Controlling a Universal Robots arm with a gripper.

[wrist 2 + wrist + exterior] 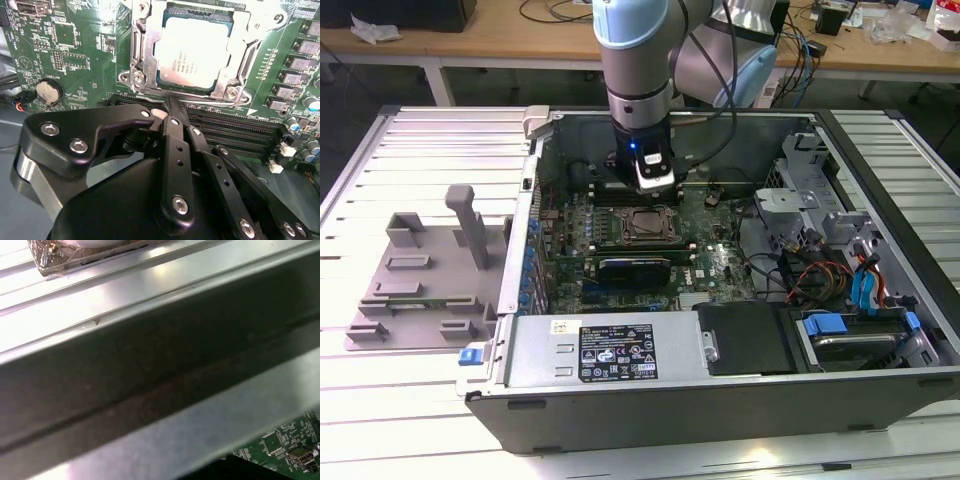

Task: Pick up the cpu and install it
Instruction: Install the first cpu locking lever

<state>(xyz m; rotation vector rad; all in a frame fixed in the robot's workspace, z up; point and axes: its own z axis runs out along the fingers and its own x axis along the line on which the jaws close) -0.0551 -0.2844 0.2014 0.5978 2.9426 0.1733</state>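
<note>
The cpu [195,50] is a flat square chip with a shiny silver top. It lies flat inside the metal socket frame [137,55] on the green motherboard [75,45]. In the exterior view the cpu [645,223] sits at the middle of the open computer case, just in front of the arm's wrist. My gripper [171,103] hovers beside the socket's edge, over the black memory slots [230,132], with its black fingers drawn together and nothing between them. From outside, the gripper [653,190] hangs just behind the socket.
A grey plastic tray [415,275] rests on the slatted table at the exterior view's left. Case walls, a power supply [610,350] and a drive cage with cables [850,290] ring the board. A metal case wall [150,390] is close in the first wrist view.
</note>
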